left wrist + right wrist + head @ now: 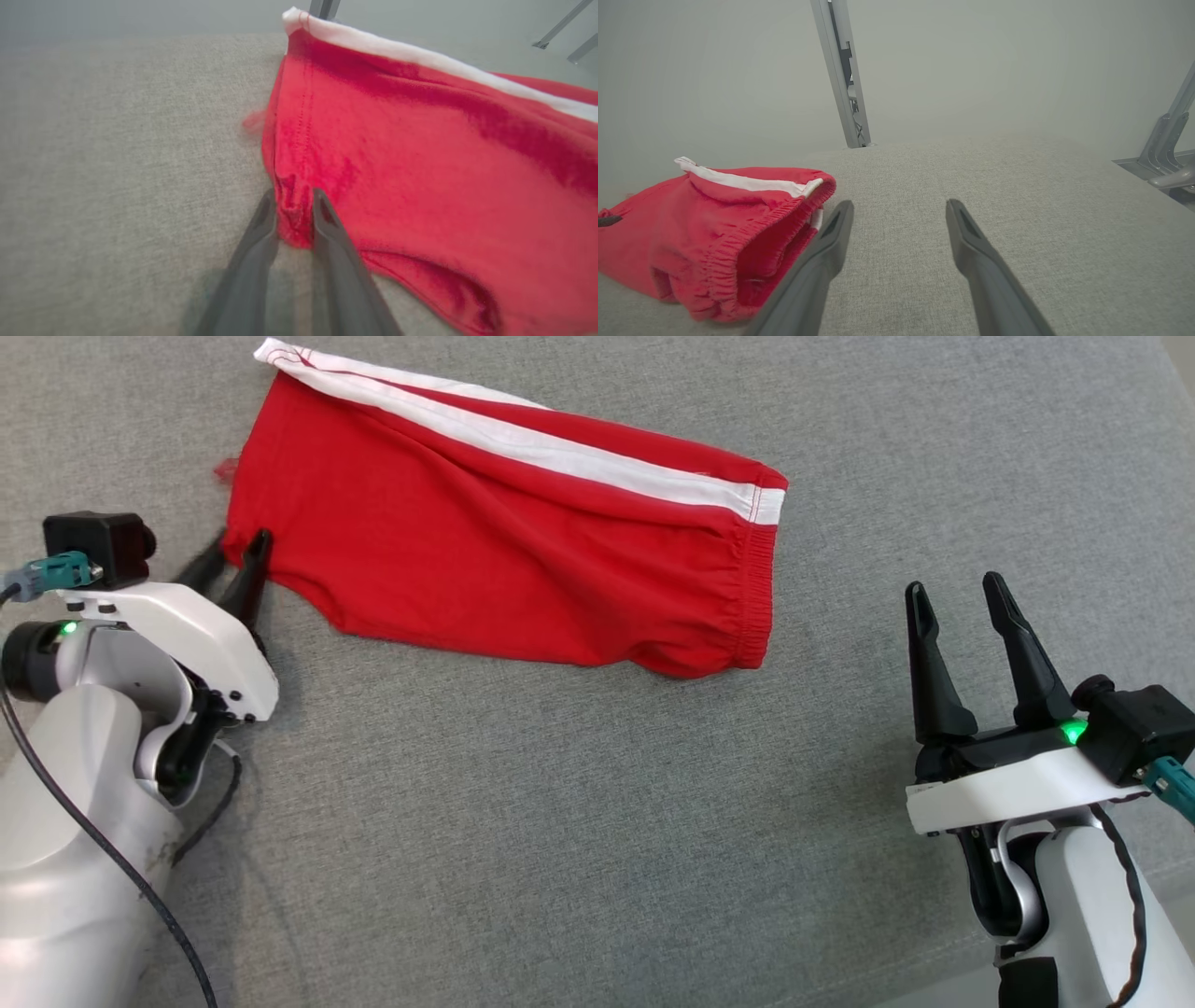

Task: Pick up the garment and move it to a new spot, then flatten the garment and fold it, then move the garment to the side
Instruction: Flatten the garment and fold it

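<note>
Seemingly, garment (pixel 504 523) folded flat on grey surface (pixel 560 803); hem corner pinched between closed left gripper (pixel 292 198) jaws; right gripper (pixel 953 583) jaws spread, empty. Move aside judged remaining.

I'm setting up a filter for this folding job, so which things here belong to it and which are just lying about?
Job: shorts; left gripper, pinching their corner; right gripper, open, off to the side.
Just there: grey surface; metal strut behind it.
</note>
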Robot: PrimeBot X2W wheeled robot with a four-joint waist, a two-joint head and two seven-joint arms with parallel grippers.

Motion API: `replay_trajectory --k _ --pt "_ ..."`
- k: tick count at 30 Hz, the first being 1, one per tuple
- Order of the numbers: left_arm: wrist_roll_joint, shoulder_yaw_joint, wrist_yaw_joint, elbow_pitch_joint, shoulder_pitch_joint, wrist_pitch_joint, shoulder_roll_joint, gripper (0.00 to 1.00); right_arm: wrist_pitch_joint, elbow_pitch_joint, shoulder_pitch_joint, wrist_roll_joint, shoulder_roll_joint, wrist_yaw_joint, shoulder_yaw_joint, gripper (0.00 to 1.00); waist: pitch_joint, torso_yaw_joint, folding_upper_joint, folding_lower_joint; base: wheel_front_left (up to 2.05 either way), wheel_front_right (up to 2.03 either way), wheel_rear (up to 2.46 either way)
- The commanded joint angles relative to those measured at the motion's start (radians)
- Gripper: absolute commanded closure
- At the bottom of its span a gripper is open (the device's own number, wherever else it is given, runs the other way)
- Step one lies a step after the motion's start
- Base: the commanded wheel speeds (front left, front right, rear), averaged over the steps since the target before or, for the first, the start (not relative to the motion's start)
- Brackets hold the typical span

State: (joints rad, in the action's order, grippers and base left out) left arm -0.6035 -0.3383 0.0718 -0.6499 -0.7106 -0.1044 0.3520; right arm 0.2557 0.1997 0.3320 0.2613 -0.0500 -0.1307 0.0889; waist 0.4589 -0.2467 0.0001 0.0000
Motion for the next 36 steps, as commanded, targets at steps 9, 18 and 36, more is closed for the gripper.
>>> replay_trajectory --k 9,18,36 --pt "-0.038 -0.004 0.007 0.019 0.077 0.022 -0.030 1.00 0.011 0.008 0.007 0.010 -0.003 0.000 -0.010 0.00 -0.019 0.035 -0.0001 0.0000 0.00 0.00 0.00" --pt "-0.061 0.019 -0.060 0.257 0.269 0.101 -0.051 1.00 0.007 0.002 -0.028 -0.009 -0.003 0.000 -0.049 0.00 -0.064 0.092 -0.0001 0.0000 0.00 0.00 0.00" --pt "-0.101 0.037 -0.194 0.569 0.521 0.074 -0.064 0.00 -0.030 -0.055 -0.060 -0.031 -0.007 0.000 -0.060 0.00 -0.112 0.143 -0.0001 0.0000 0.00 0.00 0.00"
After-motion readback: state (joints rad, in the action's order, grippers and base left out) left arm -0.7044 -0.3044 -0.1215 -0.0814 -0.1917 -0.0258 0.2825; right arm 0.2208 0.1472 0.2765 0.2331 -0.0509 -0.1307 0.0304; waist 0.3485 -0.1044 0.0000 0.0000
